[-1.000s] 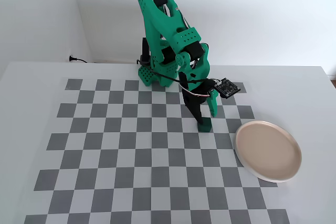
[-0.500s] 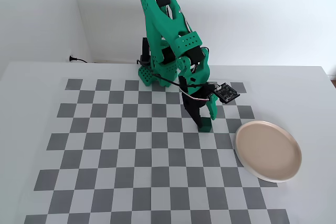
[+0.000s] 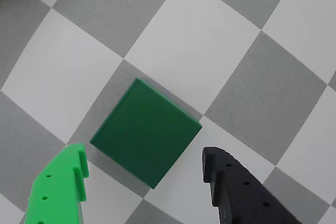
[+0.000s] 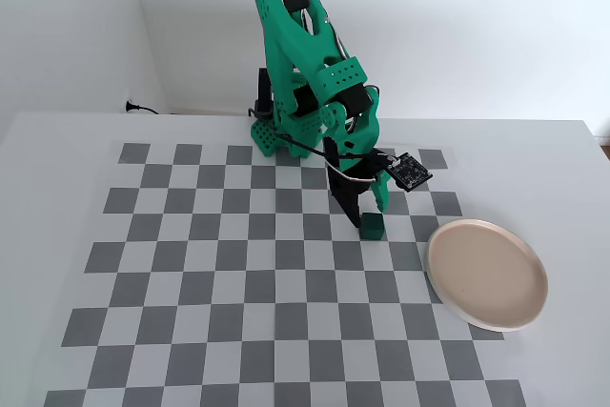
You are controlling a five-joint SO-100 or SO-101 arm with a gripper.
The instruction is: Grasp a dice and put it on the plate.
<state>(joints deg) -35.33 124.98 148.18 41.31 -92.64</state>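
Surface: I am working over a white table [image 4: 57,140] covered by a mat of grey and white checker squares [image 4: 229,283], laid flat and reaching almost to the table's near edge in the fixed view.

Room: plain white walls are standing behind the table, and a black cable plug [image 4: 133,107] is lying at the table's far left edge by the wall.

Arm: my bright green arm [image 4: 305,73] is rising from a base at the far side of the mat and is bending down toward the squares right of centre; a small black circuit board [image 4: 407,172] is sticking out beside my wrist.

Dice: the dice [image 3: 146,132] is showing as a plain dark green cube with a smooth matte top and no pips; it is sitting flat on the mat, lined up with the checker pattern and overlapping a grey square and white ones.

Gripper: my gripper [image 3: 143,174] is spread open, holding nothing. In the wrist view the green finger [image 3: 58,190] is at lower left and the black finger [image 3: 239,192] at lower right, each clear of the cube, with the cube's near corner lying between them.

Plate: the pale pink-beige plate [image 4: 486,275] with its white rim is resting on the mat's right edge, near the dice but apart from it, and is showing nothing on it.
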